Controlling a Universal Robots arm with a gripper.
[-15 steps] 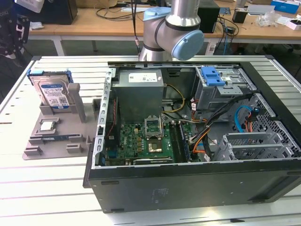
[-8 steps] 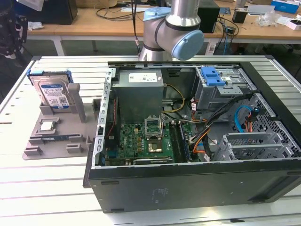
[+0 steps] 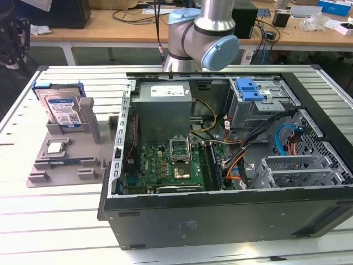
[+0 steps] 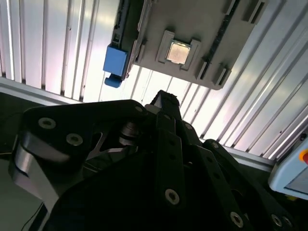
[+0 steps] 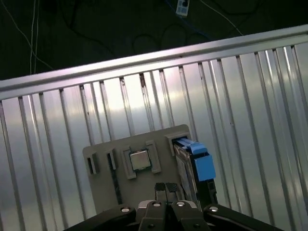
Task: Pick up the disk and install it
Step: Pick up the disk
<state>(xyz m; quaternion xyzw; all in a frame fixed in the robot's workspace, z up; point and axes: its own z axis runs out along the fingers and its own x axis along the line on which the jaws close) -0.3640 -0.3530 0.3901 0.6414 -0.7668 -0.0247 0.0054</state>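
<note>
- The black two-fingered pincer (image 5: 166, 188) is showing its fingertips pressed together in the first wrist view. It is gripping nothing and hovering above the flat grey plastic holder block (image 5: 102, 191), touching neither the block nor the parts on it.
- The rectangular silver-grey disk with a white-and-blue label and a blue plastic carrier frame (image 3: 62, 107) is standing on edge in a slot at the holder block's end farthest from the exterior camera. It is leaning back slightly, with its label facing that camera.
- The disk's lower edge is sinking out of sight in the slot, but its long axis is running upward.
- The small square silver chip (image 5: 140, 160) is lying flat in the holder block, just beside the disk.
</note>
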